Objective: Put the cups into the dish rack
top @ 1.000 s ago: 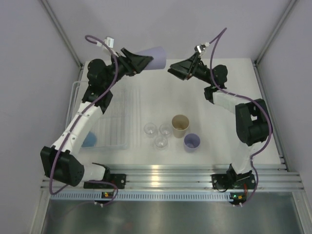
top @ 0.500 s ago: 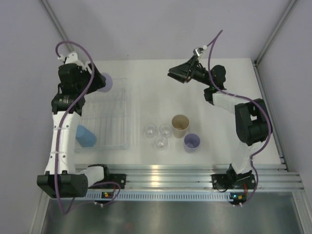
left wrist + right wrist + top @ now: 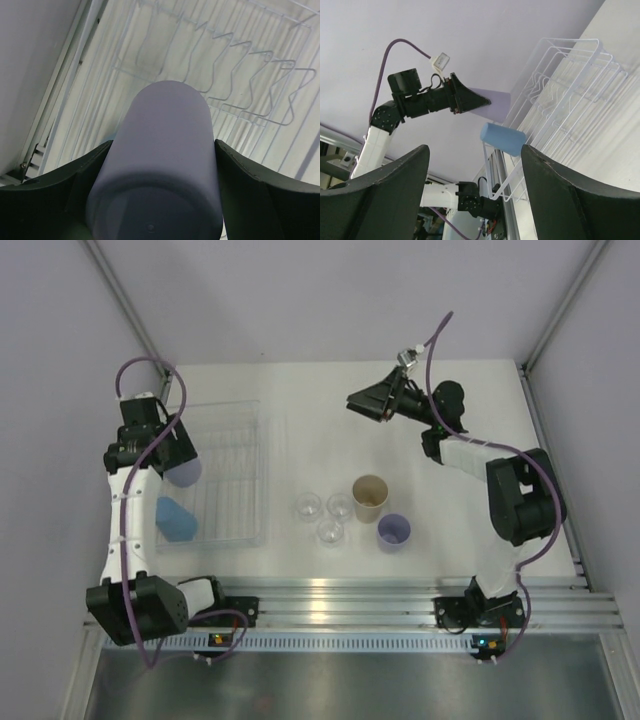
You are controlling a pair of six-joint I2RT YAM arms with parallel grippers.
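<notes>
Left pincer (image 3: 172, 452) pinches lavender plastic tumbler (image 3: 165, 150) over white wire dish rack (image 3: 245, 470), frame left; right pincer (image 3: 358, 402) spread. Tilted release risks rolling.

The table (image 3: 470, 440) bears dish rack (image 3: 265, 470), beige cup (image 3: 370, 496), lavender cup (image 3: 394, 532), three clear cups (image 3: 329, 532).

Matt, smooth opaque plastic lavender tumbler (image 3: 160, 150); glossy white coated-wire dish rack (image 3: 240, 430); brushed metal rail (image 3: 340, 592).

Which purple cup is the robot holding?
The lavender cup over the dish rack, clamped in the left tool. The other lavender cup stands on the table beside the beige cup.
</notes>
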